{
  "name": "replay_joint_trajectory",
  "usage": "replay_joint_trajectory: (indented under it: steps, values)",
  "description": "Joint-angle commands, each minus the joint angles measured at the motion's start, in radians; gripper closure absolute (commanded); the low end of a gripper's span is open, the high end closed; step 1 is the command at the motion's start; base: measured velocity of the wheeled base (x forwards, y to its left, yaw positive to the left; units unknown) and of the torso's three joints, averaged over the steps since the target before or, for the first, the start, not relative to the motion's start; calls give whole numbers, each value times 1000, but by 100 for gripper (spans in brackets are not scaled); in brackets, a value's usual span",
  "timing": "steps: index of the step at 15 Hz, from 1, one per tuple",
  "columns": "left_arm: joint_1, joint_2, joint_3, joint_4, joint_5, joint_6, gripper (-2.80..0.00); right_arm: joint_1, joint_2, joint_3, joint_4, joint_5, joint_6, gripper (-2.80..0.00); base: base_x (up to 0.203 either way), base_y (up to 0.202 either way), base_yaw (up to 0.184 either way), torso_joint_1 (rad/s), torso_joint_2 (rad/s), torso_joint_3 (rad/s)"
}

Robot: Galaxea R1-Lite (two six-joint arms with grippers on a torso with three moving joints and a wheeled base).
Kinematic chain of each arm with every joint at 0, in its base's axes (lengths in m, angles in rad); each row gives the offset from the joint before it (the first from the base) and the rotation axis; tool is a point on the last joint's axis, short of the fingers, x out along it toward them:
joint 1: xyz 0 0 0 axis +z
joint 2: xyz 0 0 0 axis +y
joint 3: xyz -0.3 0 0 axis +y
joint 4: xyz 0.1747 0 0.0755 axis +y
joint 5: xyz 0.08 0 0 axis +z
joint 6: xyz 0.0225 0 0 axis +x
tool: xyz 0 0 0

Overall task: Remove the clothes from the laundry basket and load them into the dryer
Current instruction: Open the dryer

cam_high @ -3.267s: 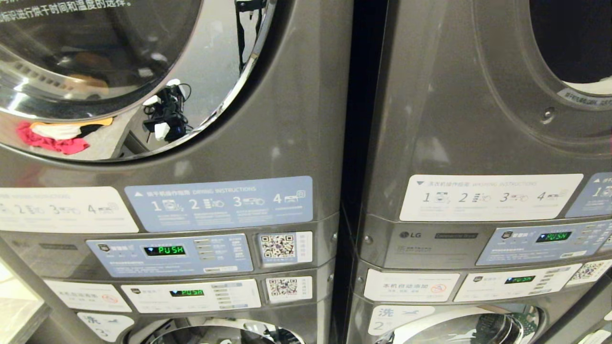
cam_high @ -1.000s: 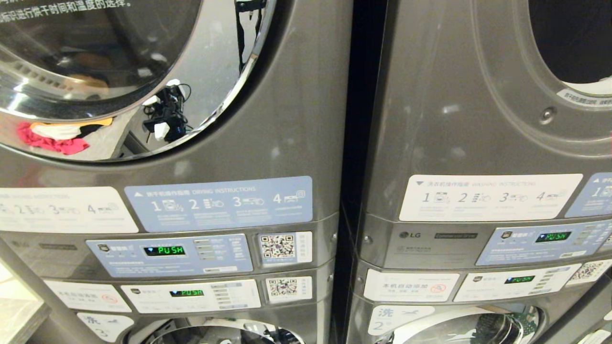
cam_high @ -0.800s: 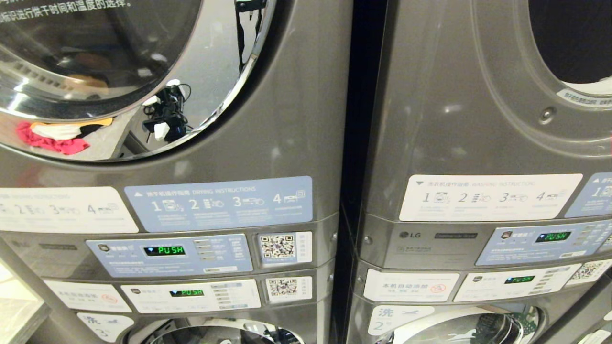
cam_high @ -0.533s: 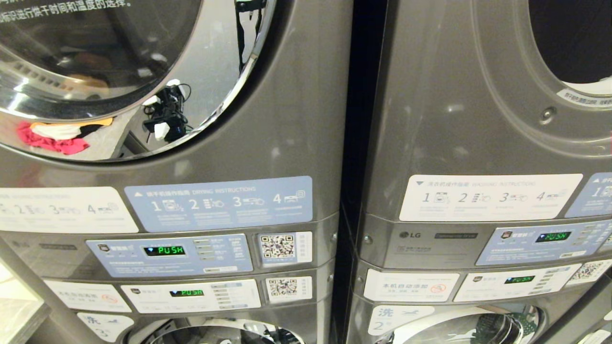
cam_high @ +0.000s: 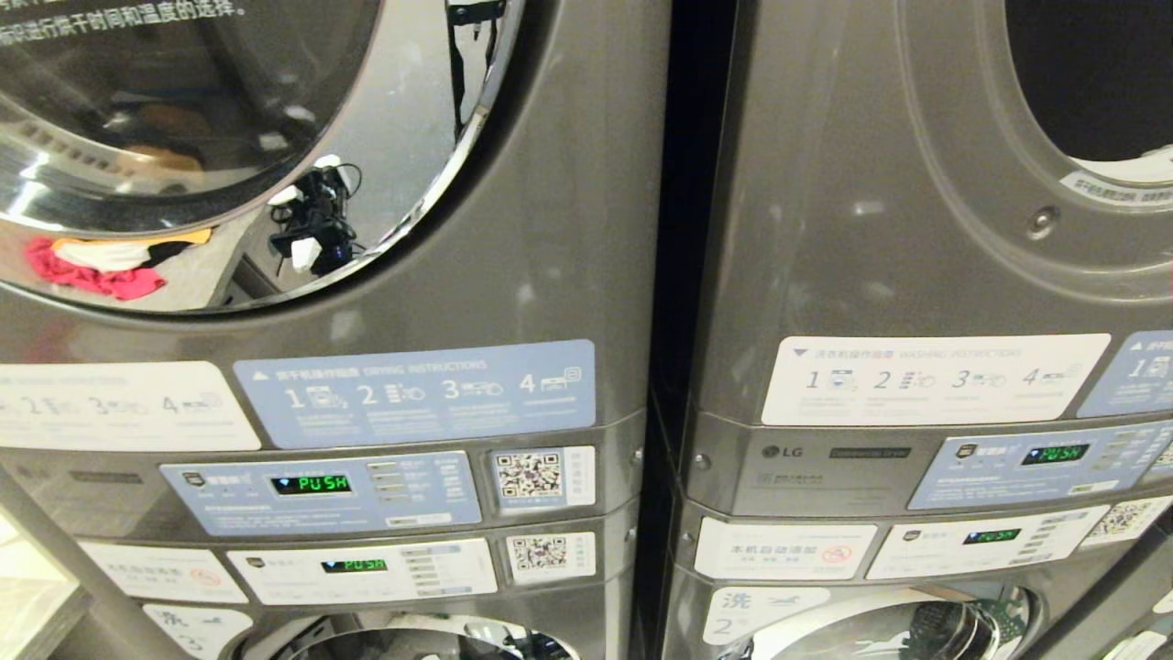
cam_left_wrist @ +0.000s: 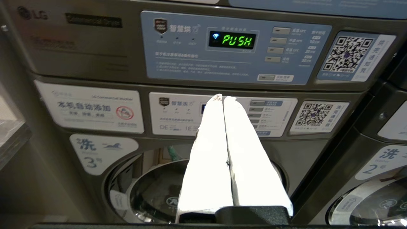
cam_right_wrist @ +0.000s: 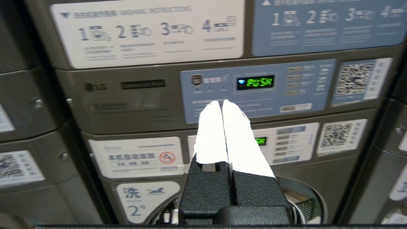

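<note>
Facing stacked machines, left gripper point(cam_left_wrist: 221, 98) and right gripper point(cam_right_wrist: 221, 103) pinched closed, empty; nothing picked yet, next finding basket, out of view.

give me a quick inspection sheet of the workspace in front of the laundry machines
surface: edge of a grey counter or table at the left; grey machine fronts fill the head view
job's things: right dryer opening dark, no door across it; left dryer door closed, its glass reflecting a pink, white and orange clothes pile; laundry basket not seen directly
clutter: nothing seen
grippers: left gripper shut and empty, before the lower control panel; right gripper shut and empty, before the blue control panel
cables: only in the door reflection, dark leads on the robot
surroundings: displays read PUSH; QR stickers; instruction labels
</note>
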Motion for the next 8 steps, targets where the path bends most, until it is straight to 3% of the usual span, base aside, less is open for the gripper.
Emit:
replay_joint_trajectory:
  steps: [1,3,8]
  values:
    - [0,0,14,0,1,-2,0,0,1,40,-1,-1,0,0,0,0,0,0,0,0]
    - [0,0,14,0,1,-2,0,0,1,40,-1,-1,0,0,-1,-50,5,-3,-1,4]
    - [0,0,14,-2,2,0,0,0,1,40,-1,-1,2,0,0,-187,2,0,1,3]
